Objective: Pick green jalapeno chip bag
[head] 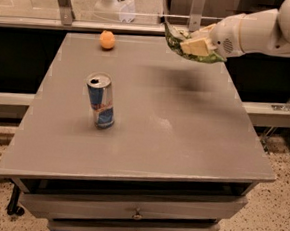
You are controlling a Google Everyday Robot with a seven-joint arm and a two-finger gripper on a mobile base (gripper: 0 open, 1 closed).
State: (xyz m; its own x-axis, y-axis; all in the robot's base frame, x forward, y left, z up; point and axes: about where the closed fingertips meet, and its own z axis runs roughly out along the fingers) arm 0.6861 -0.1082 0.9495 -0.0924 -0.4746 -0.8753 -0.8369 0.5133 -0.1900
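Nearest to me, under the front edge of the grey flat-topped bench (183, 140), are two grey drawers with small metal knobs (137, 216), one above the other. On the bench top, towards the left edge and about midway back, a blue-and-silver drink can (100, 101) stands upright with its opened top showing. Farther back, near the far left corner, a small round orange fruit (107, 39) rests on the surface, well apart from the can. At the far right corner my white arm (262, 31) reaches in from the right, and my gripper (193, 45) is there above the bench top, its pale fingers pinched onto the crinkly green jalapeno chip bag (173, 39). The bag is off the surface, hanging tilted in my grasp over the far edge, with one green end sticking out to the left of the fingers and the other curling beneath them. A soft dark shadow (187, 83) lies on the bench top below it. Beyond the far edge run a metal rail (117, 27) and a glass panel.
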